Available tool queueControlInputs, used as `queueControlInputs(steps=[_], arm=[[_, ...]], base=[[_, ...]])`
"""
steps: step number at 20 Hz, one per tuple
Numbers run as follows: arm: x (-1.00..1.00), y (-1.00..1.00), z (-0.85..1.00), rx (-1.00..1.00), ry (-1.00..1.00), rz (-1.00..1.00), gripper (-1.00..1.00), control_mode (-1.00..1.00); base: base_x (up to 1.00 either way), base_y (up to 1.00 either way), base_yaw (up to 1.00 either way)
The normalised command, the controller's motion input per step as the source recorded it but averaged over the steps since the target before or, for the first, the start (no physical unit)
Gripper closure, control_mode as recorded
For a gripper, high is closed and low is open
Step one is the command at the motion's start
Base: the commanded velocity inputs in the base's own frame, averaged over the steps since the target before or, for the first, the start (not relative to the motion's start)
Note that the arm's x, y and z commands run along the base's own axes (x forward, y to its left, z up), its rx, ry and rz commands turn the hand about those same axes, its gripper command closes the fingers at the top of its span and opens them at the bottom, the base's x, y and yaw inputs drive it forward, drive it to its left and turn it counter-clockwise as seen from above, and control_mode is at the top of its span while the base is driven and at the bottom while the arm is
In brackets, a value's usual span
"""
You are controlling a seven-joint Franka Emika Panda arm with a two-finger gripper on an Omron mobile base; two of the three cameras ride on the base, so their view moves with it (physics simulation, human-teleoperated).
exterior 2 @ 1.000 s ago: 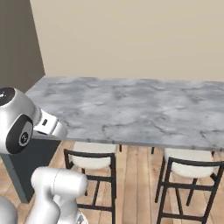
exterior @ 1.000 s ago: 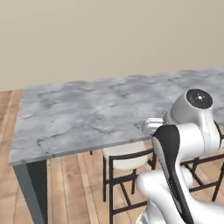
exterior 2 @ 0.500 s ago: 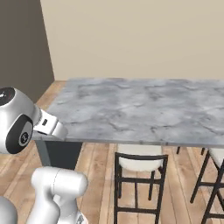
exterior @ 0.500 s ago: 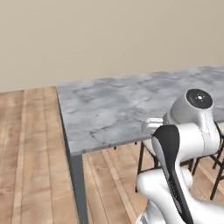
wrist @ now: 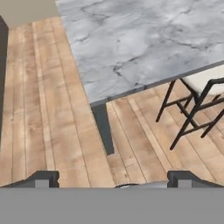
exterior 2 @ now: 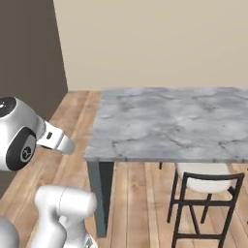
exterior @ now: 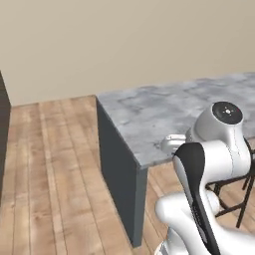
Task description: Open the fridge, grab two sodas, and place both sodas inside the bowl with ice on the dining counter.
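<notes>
Though markless, grey-veined dining counter [exterior 2: 169, 123].

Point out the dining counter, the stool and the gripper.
dining counter [exterior 2: 164, 121]: right base view, middle of the bare marble top.
stool [exterior 2: 206, 175]: right base view, pale seat cushion.
gripper [wrist: 113, 178]: hand view, midway between its open fingertips.

The tabletop [exterior 2: 169, 121] stands on the floor [exterior: 55, 164] before the back wall [exterior 2: 160, 38]. A stool [exterior 2: 206, 193] sits tucked under its near edge, toward the right. Open floor lies to the tabletop's left.
</notes>
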Motion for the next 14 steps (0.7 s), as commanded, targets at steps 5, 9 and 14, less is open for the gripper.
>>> queueControlInputs(steps=[5, 9, 14], arm=[[0.00, 0.00, 0.00, 0.00, 0.00, 0.00, -1.00, 1.00], [0.00, 0.00, 0.00, 0.00, 0.00, 0.00, -1.00, 1.00], [0.00, 0.00, 0.00, 0.00, 0.00, 0.00, -1.00, 1.00]], base=[[0.56, 1.00, -0.26], [0.64, 1.00, -0.32], [0.62, 1.00, -0.32]])
